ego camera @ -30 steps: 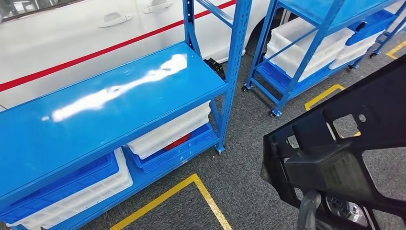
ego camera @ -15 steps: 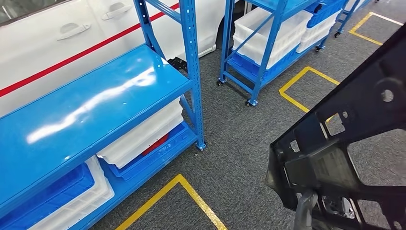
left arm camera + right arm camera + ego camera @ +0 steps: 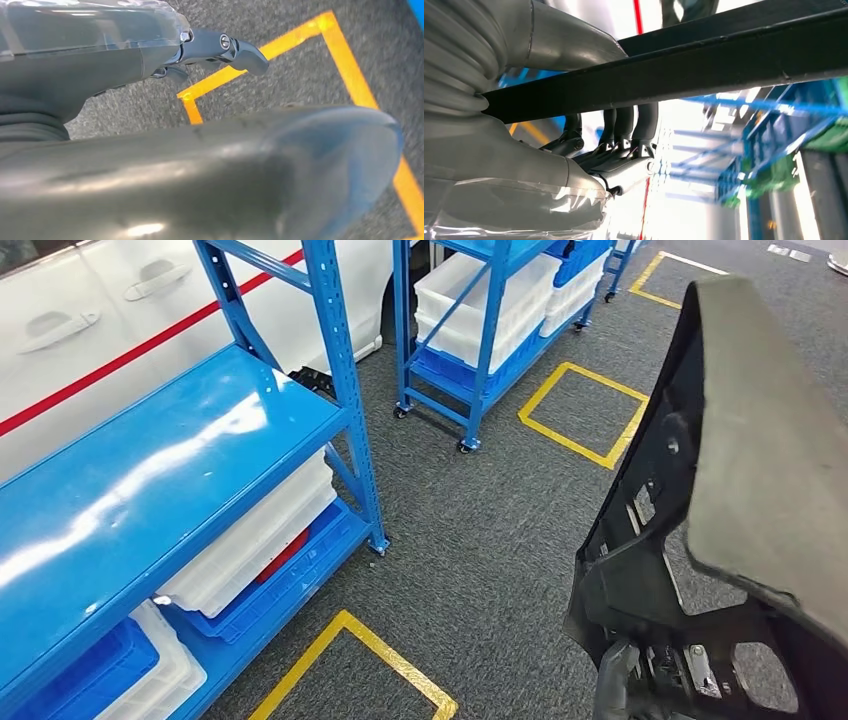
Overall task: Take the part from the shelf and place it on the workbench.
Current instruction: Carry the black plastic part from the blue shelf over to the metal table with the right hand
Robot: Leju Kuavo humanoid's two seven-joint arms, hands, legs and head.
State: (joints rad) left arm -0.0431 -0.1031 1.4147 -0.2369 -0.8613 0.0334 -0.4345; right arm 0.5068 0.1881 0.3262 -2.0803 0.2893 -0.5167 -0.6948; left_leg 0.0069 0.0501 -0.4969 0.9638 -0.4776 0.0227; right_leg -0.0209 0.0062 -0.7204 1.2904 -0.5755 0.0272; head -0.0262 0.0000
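From the head view I see the part (image 3: pixel 740 470) — a big black plastic panel with cut-outs — raised at my right, off the blue shelf (image 3: pixel 170 470), whose top board lies bare. White bins (image 3: pixel 250 535) sit below it; grey carpet with yellow floor tape (image 3: pixel 375 645) lies ahead. The left wrist view shows my left hand (image 3: pixel 220 47) over the carpet; whether it holds anything I cannot tell. In the right wrist view my right hand (image 3: pixel 609 137) has its fingers (image 3: pixel 624 122) hooked around a black bar of the part. I judge this the carry step — next I need to find the workbench and approach squarely, keeping the panel clear of the racks.
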